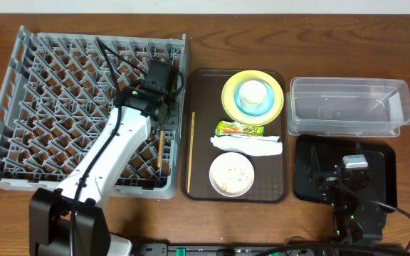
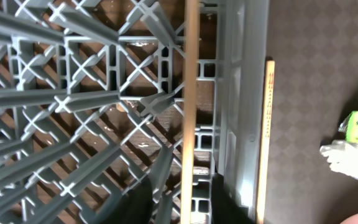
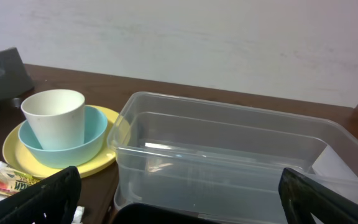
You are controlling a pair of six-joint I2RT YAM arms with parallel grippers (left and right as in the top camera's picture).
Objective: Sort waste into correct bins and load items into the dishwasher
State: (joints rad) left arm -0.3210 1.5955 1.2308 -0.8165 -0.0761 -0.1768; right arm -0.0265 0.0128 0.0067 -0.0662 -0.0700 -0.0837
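One wooden chopstick (image 2: 189, 93) lies in the grey dishwasher rack (image 1: 48, 107) near its right wall. My left gripper (image 1: 161, 122) hovers over it, open, with a gap between the stick and each dark finger (image 2: 138, 205). The second chopstick (image 1: 191, 153) lies on the brown tray's left edge. A white cup (image 3: 55, 118) stands in the light blue bowl (image 3: 73, 149) on the yellow plate (image 1: 253, 96). Below them lie the wrapper (image 1: 239, 129), the napkin (image 1: 248, 146) and a white bowl (image 1: 231, 173) holding rice grains. My right gripper (image 1: 340, 174) stands open over the black tray (image 1: 305, 178), facing the clear tub (image 3: 229, 162).
The dark brown serving tray (image 1: 201, 128) sits between the rack and the two bins. The rack's upright pegs (image 2: 73, 93) surround my left fingers. The left arm (image 1: 105, 156) reaches across the rack's front edge. A pale wall stands behind the table.
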